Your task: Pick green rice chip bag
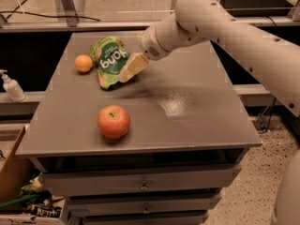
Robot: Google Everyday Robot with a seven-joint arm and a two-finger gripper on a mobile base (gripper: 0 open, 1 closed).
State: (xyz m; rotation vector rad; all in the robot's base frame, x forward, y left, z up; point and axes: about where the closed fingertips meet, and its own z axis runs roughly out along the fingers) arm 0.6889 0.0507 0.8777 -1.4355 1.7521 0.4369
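Note:
The green rice chip bag lies crumpled on the grey table at the back left, its white lettering facing up. My gripper hangs on the white arm coming in from the upper right. It sits at the bag's right edge, low over the table, overlapping the bag's lower right corner.
A small orange sits just left of the bag. A red apple sits nearer the front left of the table. A soap dispenser bottle stands on a ledge to the left. A cardboard box is on the floor at lower left.

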